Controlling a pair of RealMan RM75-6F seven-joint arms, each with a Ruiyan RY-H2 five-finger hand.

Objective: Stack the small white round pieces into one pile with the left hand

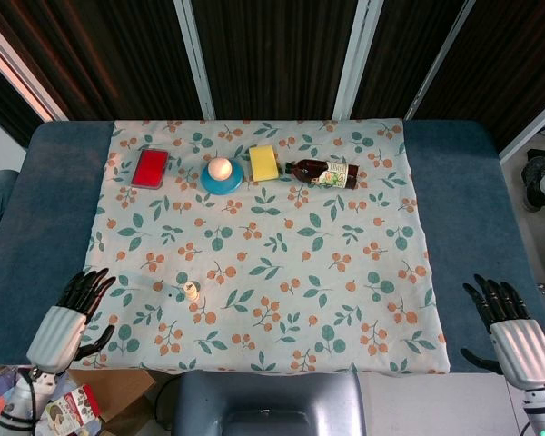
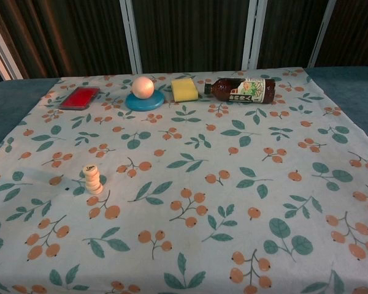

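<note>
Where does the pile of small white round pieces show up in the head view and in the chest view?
Head view: the pile of small white round pieces sits lower left on the floral cloth, clear of the left hand.
Chest view: the pile stands upright at left of centre.
Shared landmark: the blue dish far behind it.

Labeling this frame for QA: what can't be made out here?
- Stack of white round pieces: too small in the head view to count; the mark on the top piece is unreadable in the chest view.
- Left hand and right hand: outside the chest view; their wrists are cut by the head view's bottom edge.
- Bottle label: text too small.
</note>
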